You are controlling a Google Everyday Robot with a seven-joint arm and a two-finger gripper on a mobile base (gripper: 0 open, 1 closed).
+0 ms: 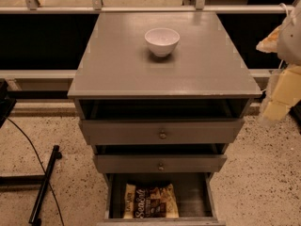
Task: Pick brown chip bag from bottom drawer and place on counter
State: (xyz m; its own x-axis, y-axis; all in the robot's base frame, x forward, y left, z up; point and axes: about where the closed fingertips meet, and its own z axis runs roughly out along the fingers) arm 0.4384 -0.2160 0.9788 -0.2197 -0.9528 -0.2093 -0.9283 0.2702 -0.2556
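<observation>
The brown chip bag lies flat on the floor of the open bottom drawer, towards its left and front, with the white "Sea Salt" lettering facing up. The grey counter is the top of the drawer cabinet. My gripper hangs at the far right edge of the view, beside the counter's right front corner, well above and to the right of the bag. It holds nothing that I can see.
A white bowl stands on the counter, at the back middle. Two shallower knobbed drawers sit slightly pulled out above the bottom drawer. A black stand and cable lie on the speckled floor at the left. A rail runs behind the cabinet.
</observation>
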